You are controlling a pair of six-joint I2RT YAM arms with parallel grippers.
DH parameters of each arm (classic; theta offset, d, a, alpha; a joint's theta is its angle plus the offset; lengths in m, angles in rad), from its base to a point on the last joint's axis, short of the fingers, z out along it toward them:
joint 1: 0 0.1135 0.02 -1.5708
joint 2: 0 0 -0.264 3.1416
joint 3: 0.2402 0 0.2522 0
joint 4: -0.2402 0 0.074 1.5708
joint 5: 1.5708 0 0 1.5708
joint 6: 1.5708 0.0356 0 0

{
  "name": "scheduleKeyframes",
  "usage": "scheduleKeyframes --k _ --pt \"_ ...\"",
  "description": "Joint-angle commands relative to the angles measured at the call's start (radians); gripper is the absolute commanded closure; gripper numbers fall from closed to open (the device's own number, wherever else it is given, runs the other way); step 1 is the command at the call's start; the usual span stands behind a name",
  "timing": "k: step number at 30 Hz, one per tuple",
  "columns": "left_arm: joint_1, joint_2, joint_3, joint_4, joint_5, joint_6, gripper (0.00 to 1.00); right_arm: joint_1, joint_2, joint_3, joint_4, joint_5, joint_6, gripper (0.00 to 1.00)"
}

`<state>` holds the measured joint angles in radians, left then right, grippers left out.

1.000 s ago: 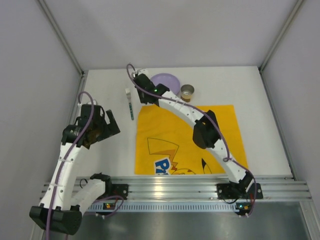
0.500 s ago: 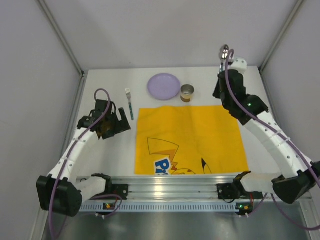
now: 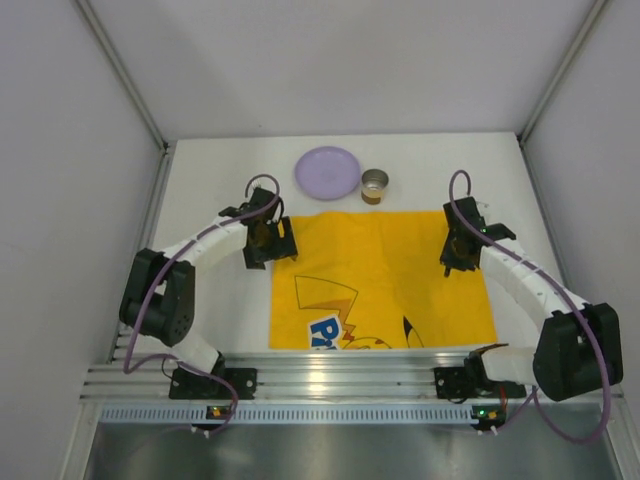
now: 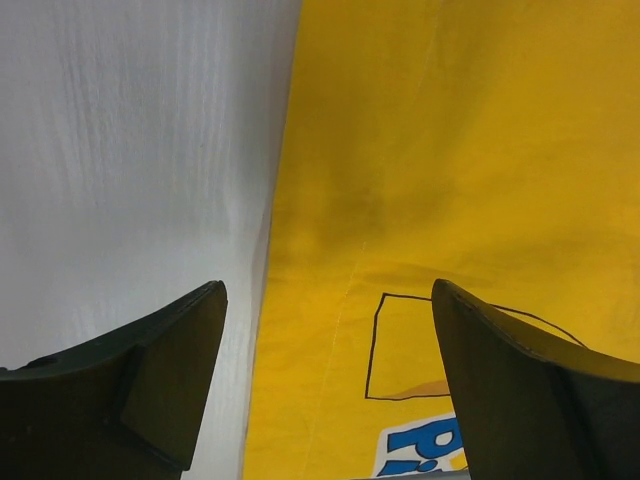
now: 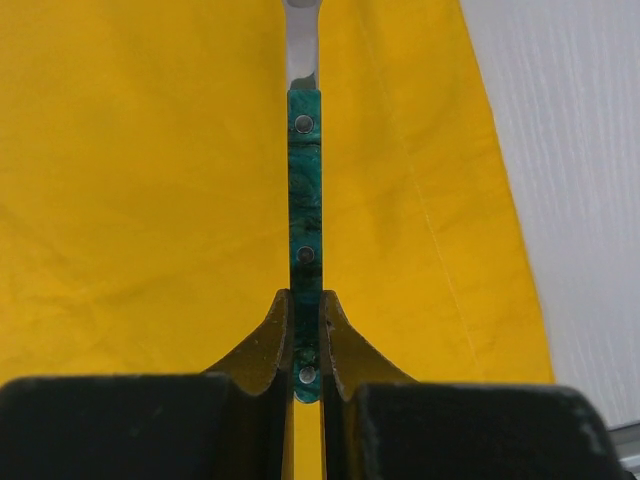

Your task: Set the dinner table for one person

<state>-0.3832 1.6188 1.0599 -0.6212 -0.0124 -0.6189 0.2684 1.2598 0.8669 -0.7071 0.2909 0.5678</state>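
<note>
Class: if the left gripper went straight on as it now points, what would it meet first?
The left gripper would probably meet the cloth, just inside its edge; one finger is over bare table. Depth is unclear.

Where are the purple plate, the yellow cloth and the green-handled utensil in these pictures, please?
purple plate (image 3: 328,172), top external view, centre of its face.
yellow cloth (image 3: 380,250), top external view, plain area near its middle.
green-handled utensil (image 5: 304,200), right wrist view, middle of the handle.
</note>
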Motion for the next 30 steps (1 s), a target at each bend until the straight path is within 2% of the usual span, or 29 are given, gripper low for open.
scheduleKeyframes --k 1,2,9,12,14,15,16,20,24,29,30 --pt "0.0 0.001 -0.028 0.077 -0.011 -0.019 0.12 -0.037 0.023 -0.008 0.077 -0.075 -0.031 1.0" --pt "0.0 0.01 -0.031 0.081 -0.008 -0.015 0.14 -0.04 0.029 -0.002 0.077 -0.075 -0.048 1.0" --pt "0.0 0.042 -0.055 0.13 0.008 0.004 0.49 -0.038 0.044 0.027 0.074 -0.14 -0.086 1.0" --pt "0.0 0.056 -0.057 0.163 0.054 0.01 0.57 -0.037 0.035 0.024 0.067 -0.151 -0.1 1.0" --pt "0.0 0.073 -0.054 0.169 0.054 0.007 0.67 -0.037 0.024 0.02 0.06 -0.151 -0.114 1.0" --pt "0.0 0.078 -0.057 0.17 0.051 0.005 0.72 -0.035 0.013 0.018 0.058 -0.148 -0.118 1.0" --pt "0.0 0.082 -0.055 0.169 0.048 0.005 0.82 -0.037 0.01 0.018 0.055 -0.147 -0.123 1.0" --pt "0.0 0.069 -0.057 0.147 -0.012 0.014 0.96 -0.037 -0.011 0.027 0.029 -0.136 -0.146 1.0" --pt "0.003 0.046 -0.049 0.11 -0.083 0.044 1.0 -0.035 -0.03 0.029 0.017 -0.141 -0.16 1.0" --pt "0.021 0.029 -0.041 0.071 -0.141 0.068 1.0 -0.035 -0.023 0.008 0.017 -0.173 -0.175 1.0" --pt "0.024 0.027 -0.041 0.06 -0.159 0.065 0.96 -0.035 -0.019 0.001 0.02 -0.176 -0.175 1.0"
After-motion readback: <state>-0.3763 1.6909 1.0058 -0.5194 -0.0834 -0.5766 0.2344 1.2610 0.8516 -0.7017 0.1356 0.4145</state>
